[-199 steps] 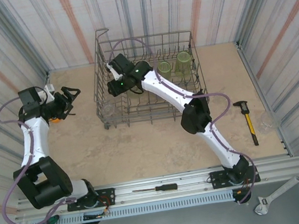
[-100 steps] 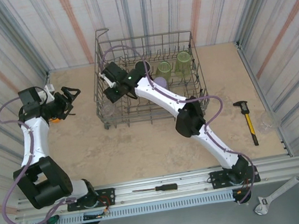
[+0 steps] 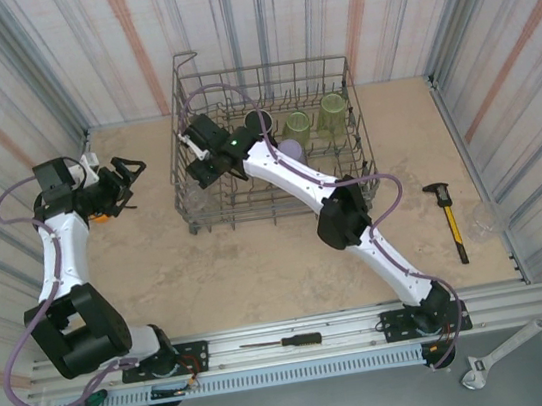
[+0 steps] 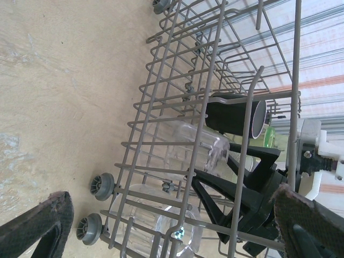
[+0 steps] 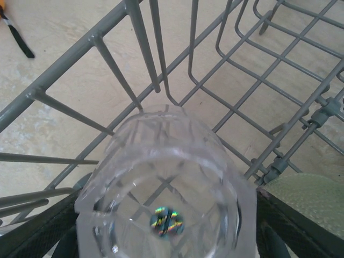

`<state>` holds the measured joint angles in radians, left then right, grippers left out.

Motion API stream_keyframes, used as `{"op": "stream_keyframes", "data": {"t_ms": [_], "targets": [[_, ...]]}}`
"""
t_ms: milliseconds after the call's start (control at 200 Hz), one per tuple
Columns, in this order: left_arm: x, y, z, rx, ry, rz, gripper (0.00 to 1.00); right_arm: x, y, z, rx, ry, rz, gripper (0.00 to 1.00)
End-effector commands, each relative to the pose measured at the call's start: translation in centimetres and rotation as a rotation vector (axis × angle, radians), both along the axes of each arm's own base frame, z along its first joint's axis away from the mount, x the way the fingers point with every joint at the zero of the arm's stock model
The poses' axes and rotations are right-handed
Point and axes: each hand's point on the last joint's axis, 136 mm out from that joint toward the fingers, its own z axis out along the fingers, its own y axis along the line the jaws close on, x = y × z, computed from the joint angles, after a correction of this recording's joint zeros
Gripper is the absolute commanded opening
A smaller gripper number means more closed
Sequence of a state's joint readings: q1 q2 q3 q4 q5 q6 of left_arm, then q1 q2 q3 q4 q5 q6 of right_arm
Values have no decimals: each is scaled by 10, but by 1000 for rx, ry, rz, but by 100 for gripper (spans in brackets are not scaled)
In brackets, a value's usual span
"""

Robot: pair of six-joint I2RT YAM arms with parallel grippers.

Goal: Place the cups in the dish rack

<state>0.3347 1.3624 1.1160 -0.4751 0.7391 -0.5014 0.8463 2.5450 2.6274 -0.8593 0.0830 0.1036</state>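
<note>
Status: nearly done, I'd say. The dish rack [image 3: 262, 68] sits mid-width at the table's [image 3: 260, 265] far edge. Already in it are the black mug [image 3: 258, 121], the lavender cup [image 3: 290, 149] and the green tumblers [image 3: 297, 124] toward the far-right part, plus a corner clear cup [image 4: 156, 220] at the rack's near-left corner. The right gripper [image 5: 169, 201] is down inside the rack's left end. A clear cup [image 5: 161, 161] stands between its fingers, against the left wall wires, with its base at or near the rack floor. Can't tell whether the jaws are clamped on it or have let go; the pads sit right at its sides with no visible gap. The left gripper [image 3: 135, 180] is parked over the table's left edge, jaws spread wide, nothing in them. What's left: release, if that isn't already done, and back out of the rack. There's also a faint clear shape [image 3: 483, 224] at the table's right edge, beside the yellow-handled tool [image 3: 453, 223]. It could be one more cup, but it's too faint to call.
</note>
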Motion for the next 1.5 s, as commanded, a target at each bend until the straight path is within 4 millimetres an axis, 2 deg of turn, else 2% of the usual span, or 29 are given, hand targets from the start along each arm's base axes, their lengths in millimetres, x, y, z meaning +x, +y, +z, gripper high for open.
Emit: {"op": "stream_keyframes", "data": {"t_ms": [0,145,291,481,661,817,1027,1177,1498], "targets": [[-4,-1,3,-18,-12,-4,99,8,0,9,41,-5,-20,84],[-3,-1,3,-19,-14,-4,99,10,-1,14,82,15,-33,86],[-3,-1,3,-19,-14,-4,99,9,0,28,131,28,-33,88],[-4,-1,5,-16,-20,-4,99,7,-2,68,214,6,-34,92],[-5,0,7,-3,-28,-1,99,6,-15,111,268,-35,-58,96],[-5,0,12,11,-44,1,99,0,-27,133,277,-65,-73,98],[-5,1,19,27,-73,-1,99,-7,-53,156,263,-88,-113,99],[-3,2,22,33,-89,2,99,-15,-79,170,240,-102,-150,99],[8,2,26,16,-93,-6,99,-30,-153,168,181,-79,-284,99]]}}
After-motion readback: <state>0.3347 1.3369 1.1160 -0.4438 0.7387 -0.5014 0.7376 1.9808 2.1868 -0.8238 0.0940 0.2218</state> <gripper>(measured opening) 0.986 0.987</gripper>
